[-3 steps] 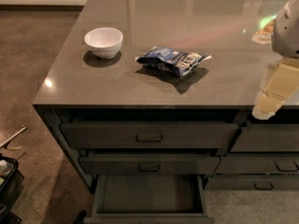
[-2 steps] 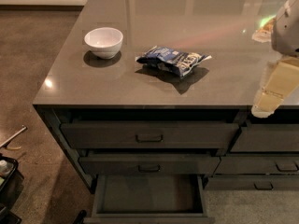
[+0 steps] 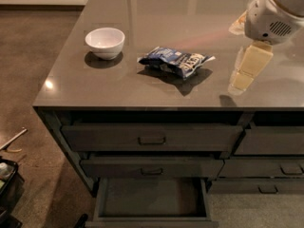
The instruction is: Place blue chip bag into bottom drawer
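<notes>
The blue chip bag (image 3: 175, 61) lies flat on the grey counter (image 3: 142, 91), near its middle, to the right of a white bowl. The bottom drawer (image 3: 151, 198) of the left stack is pulled open below the counter's front edge, and its inside shows nothing in it. My gripper (image 3: 248, 70) hangs from the white arm at the right, above the counter, well to the right of the bag and apart from it. It holds nothing that I can see.
A white bowl (image 3: 105, 42) stands on the counter's left part. Two shut drawers (image 3: 152, 137) sit above the open one. The right-hand stack's drawers (image 3: 270, 167) are shut. Some dark items (image 3: 7, 179) lie on the floor at the lower left.
My gripper has moved left and slightly farther back over the counter, closer to the bag. The bag, the bowl and the drawers have not moved.
</notes>
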Tool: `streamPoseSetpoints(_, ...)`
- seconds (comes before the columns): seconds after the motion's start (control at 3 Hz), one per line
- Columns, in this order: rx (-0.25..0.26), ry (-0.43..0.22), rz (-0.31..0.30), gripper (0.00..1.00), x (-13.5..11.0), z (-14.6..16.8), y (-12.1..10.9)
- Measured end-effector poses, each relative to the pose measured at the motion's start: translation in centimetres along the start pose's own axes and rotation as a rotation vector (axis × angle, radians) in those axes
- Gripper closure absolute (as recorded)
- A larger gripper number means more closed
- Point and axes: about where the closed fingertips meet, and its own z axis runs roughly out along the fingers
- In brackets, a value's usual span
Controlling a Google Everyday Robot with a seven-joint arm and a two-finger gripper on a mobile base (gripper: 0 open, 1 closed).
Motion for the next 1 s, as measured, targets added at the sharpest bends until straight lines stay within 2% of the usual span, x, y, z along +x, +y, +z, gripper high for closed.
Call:
streamPoseSetpoints(0.67,-0.051,-0.131,-0.040,0.00,-5.4,5.5,-3.6)
streamPoseSetpoints(1.0,-0.095,-0.173,-0.074,0.00,-8.6,8.2,-4.3)
